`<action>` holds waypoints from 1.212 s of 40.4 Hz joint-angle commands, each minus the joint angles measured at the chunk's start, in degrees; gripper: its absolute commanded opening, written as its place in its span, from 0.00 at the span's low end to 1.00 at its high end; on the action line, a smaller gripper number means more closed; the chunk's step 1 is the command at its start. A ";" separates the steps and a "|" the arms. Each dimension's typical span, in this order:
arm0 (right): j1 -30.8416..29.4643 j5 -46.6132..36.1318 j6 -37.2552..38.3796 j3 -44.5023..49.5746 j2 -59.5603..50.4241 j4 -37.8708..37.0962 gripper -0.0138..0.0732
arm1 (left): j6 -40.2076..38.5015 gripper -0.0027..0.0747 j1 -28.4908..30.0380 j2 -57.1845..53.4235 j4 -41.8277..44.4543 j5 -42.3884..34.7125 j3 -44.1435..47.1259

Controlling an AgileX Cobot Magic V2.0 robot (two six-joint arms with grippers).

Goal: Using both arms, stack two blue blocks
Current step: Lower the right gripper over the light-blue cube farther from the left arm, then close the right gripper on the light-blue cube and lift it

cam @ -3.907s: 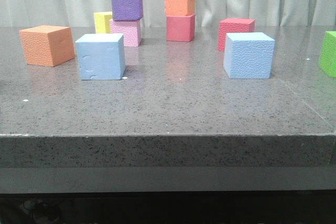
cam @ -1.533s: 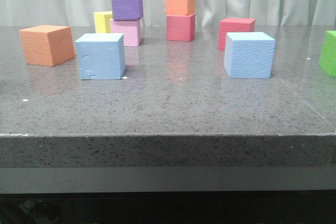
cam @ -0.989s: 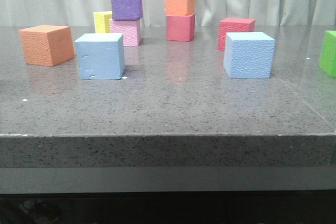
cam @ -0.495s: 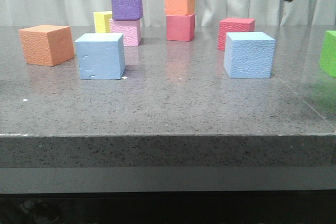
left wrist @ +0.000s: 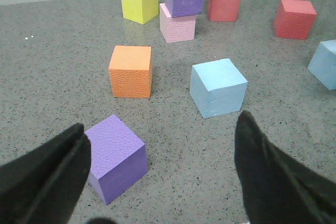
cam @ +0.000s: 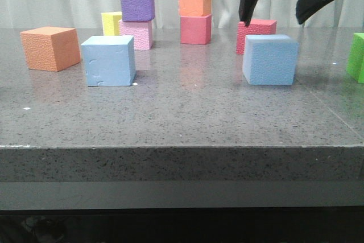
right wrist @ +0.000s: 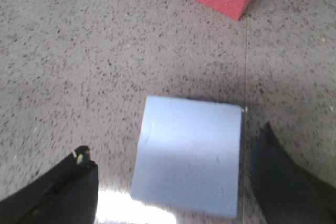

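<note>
Left wrist view alone shows a purple cube (left wrist: 114, 158) near the left claw (left wrist: 163, 150).

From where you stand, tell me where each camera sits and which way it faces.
Front view: low at the table edge, facing forward; the open right claw hangs over the right blue block.
Left wrist view: above the table, angled toward the left blue block and purple cube; open left claw shows.
Right wrist view: straight down on the right blue block between its fingers.
Shared: front and right wrist views both show that block and the red cube.
</note>
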 commanded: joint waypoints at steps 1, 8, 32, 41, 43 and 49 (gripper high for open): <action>-0.01 -2.91 0.73 -3.84 0.74 -3.15 0.84 | 0.00 0.75 -0.53 0.60 0.18 -4.58 -2.09; -0.01 -3.63 4.67 -4.97 4.61 -6.61 0.84 | 0.00 0.75 -0.53 0.60 0.18 -4.58 -2.09; -0.01 -3.01 4.97 -4.97 7.38 -5.38 0.59 | 0.00 0.75 -0.53 0.60 0.18 -4.93 -2.09; 0.07 -0.44 -19.29 -7.71 4.90 5.06 0.59 | 0.00 0.75 -0.53 0.60 0.18 -4.93 -2.09; 0.07 1.05 -30.24 -9.16 5.12 9.92 0.59 | 0.00 0.75 -0.53 0.60 0.18 -4.96 -2.09; 0.07 6.26 -59.76 -14.07 7.14 24.80 0.59 | 0.00 0.75 -0.53 0.60 0.28 -5.55 -2.09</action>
